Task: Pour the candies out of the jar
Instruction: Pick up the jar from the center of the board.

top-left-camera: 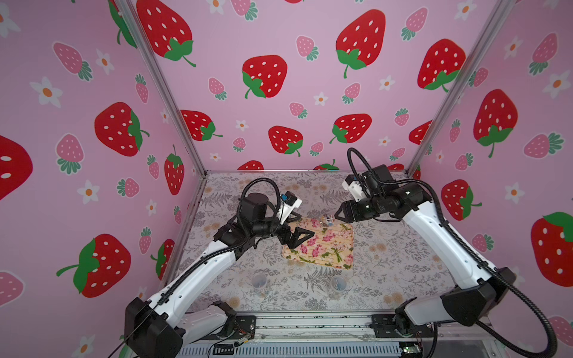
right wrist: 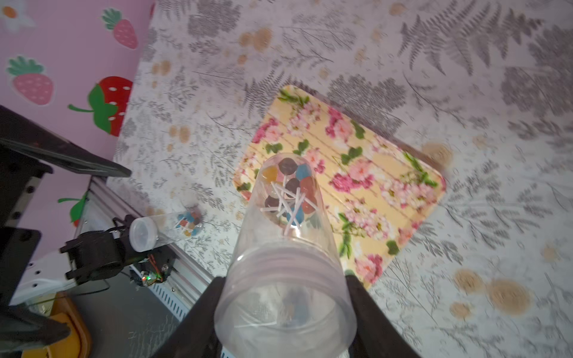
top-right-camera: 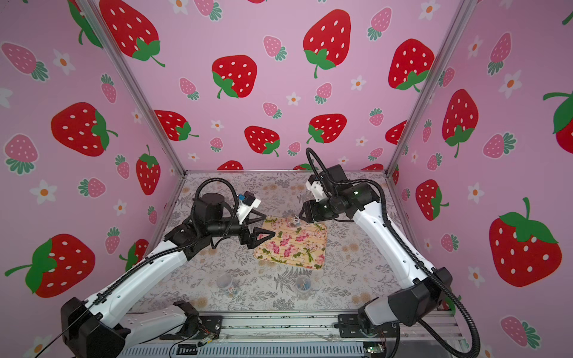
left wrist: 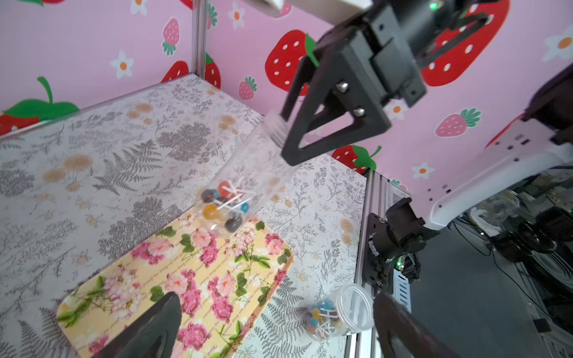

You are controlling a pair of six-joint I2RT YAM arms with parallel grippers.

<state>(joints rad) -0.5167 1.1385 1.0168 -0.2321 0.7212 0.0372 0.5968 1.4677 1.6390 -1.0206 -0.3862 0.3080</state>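
Held jar [top-left-camera: 328, 219] tiny, blurred in both top views; left tool [left wrist: 277, 299] cropped.

The jar [right wrist: 279, 254] is clear, smooth plastic with a ridged threaded neck. The candies [right wrist: 288, 186] have glossy round heads on matt white sticks. The tray [right wrist: 387, 173] looks glossy; the table [right wrist: 465, 62] cover is matt print; the corner post [left wrist: 198, 37] is brushed metal.

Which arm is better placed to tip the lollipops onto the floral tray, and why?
The right, probably: the right end effector grips the clear jar of lollipops over the floral tray, while the left end effector is open and empty.
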